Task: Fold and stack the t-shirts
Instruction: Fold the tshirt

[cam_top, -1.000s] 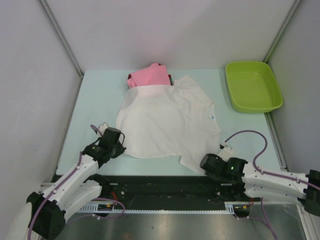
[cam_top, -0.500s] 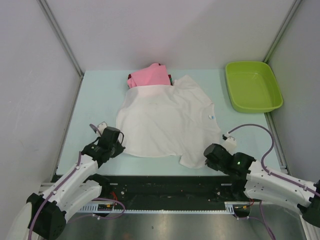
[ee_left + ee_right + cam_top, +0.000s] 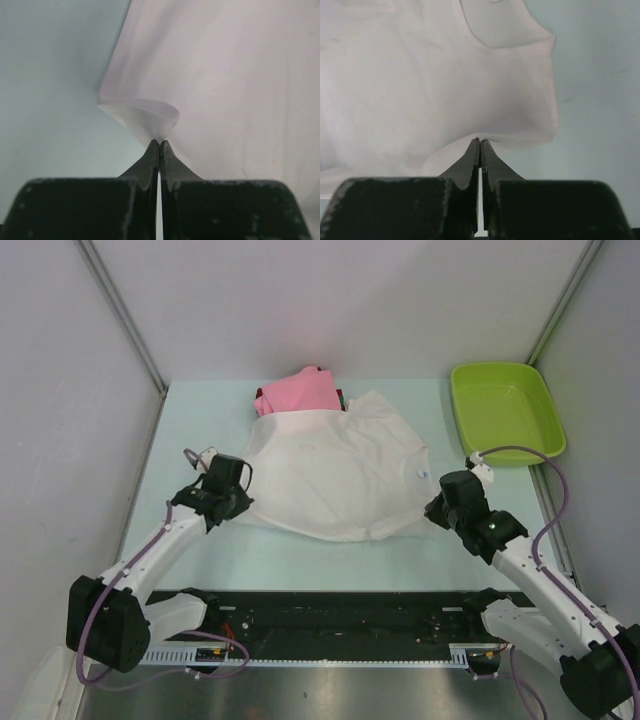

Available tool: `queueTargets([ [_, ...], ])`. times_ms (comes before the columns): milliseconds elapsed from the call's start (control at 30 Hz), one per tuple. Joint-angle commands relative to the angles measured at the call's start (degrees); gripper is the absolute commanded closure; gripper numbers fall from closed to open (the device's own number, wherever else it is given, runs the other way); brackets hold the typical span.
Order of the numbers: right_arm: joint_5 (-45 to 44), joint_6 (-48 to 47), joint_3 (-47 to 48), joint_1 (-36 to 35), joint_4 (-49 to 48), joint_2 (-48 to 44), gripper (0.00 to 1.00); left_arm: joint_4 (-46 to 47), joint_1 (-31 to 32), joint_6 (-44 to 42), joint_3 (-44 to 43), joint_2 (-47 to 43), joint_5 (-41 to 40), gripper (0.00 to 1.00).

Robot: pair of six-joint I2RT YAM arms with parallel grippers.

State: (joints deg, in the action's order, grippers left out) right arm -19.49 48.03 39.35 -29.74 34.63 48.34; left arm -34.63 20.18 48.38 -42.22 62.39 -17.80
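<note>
The white t-shirt (image 3: 335,475) lies spread on the pale green table, its near part held up off the table by my grippers, a small blue neck label (image 3: 422,473) at its right. My left gripper (image 3: 238,498) is shut on the shirt's left edge; in the left wrist view the cloth (image 3: 150,117) bunches at the tips (image 3: 159,142). My right gripper (image 3: 437,508) is shut on the shirt's right edge; the right wrist view shows the cloth (image 3: 445,75) pinched at the tips (image 3: 480,141). A pink t-shirt (image 3: 297,392) lies at the back, partly under the white one, with a dark red one (image 3: 341,398) peeking out beside it.
A lime-green plastic tub (image 3: 505,410) stands at the back right corner. White walls with metal posts enclose the table on three sides. A black rail with cables runs along the near edge (image 3: 340,615).
Both grippers have moved away from the near edge toward the back, carrying the shirt's near hem with them, so the white shirt's near part is now lifted, not yet folded over.
</note>
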Motion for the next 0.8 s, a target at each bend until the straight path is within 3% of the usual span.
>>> queueTargets([
  [0, 8.14, -8.03, 4.93, 6.87, -9.48, 5.43, 1.0, 1.94, -2.34, -3.2, -7.86, 4.57, -2.06, 1.0],
  [167, 13.76, -10.32, 9.94, 11.97, -13.01, 12.65, 1.0, 2.11, -5.85, -4.96, -12.27, 12.04, -1.71, 1.0],
  [467, 17.72, -11.99, 19.96, 13.12, -17.14, 25.73, 1.0, 2.47, -7.88, -5.4, -17.02, 20.92, -1.1, 1.0],
  [767, 18.87, -12.61, 24.19, 14.0, -20.92, 34.98, 1.0, 2.64, -9.9, -4.96, -21.76, 28.31, -0.39, 1.0],
])
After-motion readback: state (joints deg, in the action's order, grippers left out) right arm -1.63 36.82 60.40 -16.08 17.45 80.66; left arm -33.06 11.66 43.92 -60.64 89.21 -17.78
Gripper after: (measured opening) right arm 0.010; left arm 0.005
